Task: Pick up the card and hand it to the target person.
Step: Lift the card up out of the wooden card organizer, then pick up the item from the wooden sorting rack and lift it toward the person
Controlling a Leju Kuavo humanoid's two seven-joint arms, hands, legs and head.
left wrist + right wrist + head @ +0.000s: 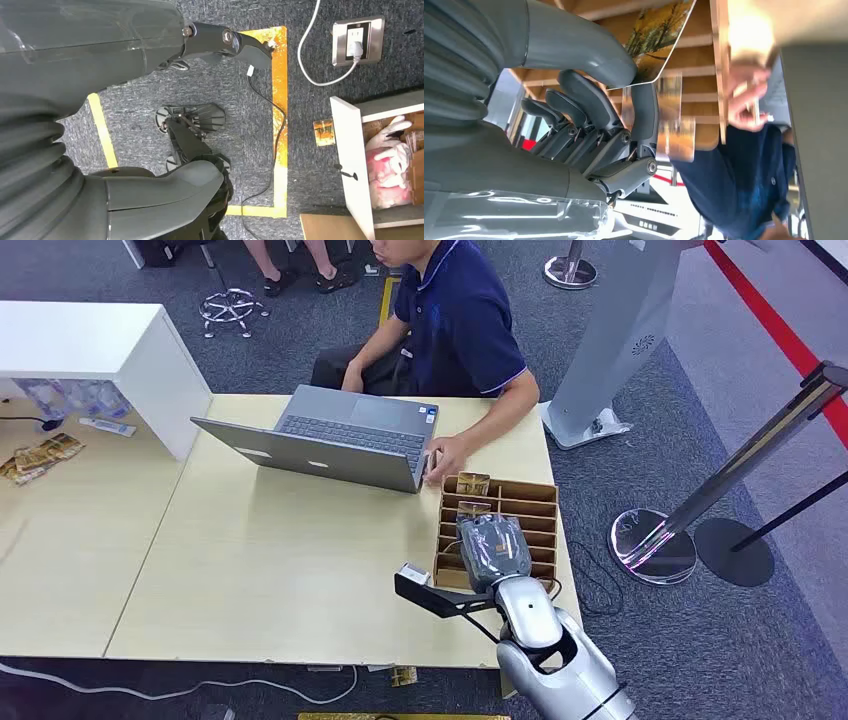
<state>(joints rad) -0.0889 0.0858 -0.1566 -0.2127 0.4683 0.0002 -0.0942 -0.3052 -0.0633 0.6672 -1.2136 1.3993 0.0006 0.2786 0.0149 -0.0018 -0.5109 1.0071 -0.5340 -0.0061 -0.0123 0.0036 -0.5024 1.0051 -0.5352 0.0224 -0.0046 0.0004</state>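
Note:
My right hand [493, 548] hovers over the brown slotted card box [530, 502] at the table's right end. In the right wrist view the thumb and a finger of this hand [619, 100] pinch a card [659, 35] with a yellow autumn picture, just above the box's slots. Another card [676, 115] stands in a slot beyond it, blurred. The person [460, 310] in a dark blue shirt sits across the table, one hand [445, 455] resting beside the box. My left hand [200, 200] hangs over the floor; how its fingers lie is unclear.
An open grey laptop [340, 440] sits in front of the person, left of the box. A white cabinet [90, 345] stands at the far left. Stanchions [655, 540] and a grey stand [610, 350] are on the carpet to the right.

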